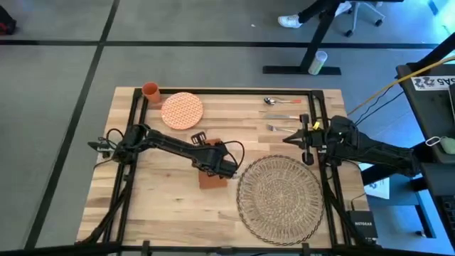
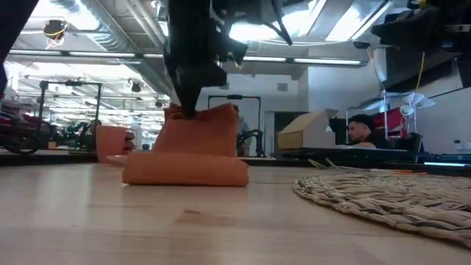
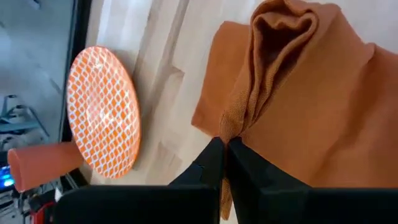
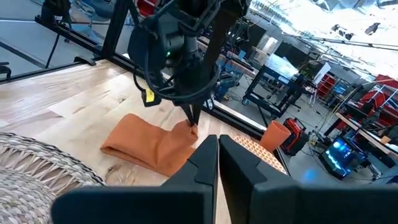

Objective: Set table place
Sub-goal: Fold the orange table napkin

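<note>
Left gripper point(image 3: 225, 144) has its fingers pinched tight on the napkin point(image 1: 211, 179), tenting it up off the table point(image 1: 163, 206). Woven place point(image 1: 279, 197) lies just beside it; right gripper point(image 1: 287, 139) sits closed, empty, near the cutlery point(image 1: 283, 114).

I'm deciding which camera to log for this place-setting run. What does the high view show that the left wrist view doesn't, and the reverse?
Only the high view shows the woven straw placemat, the cutlery at the table's far edge, and the right end effector waiting near it.

Only the left wrist view shows the left end effector shut on a bunched fold of the orange napkin.

Both show the napkin, the orange-patterned plate and the orange cup.
</note>
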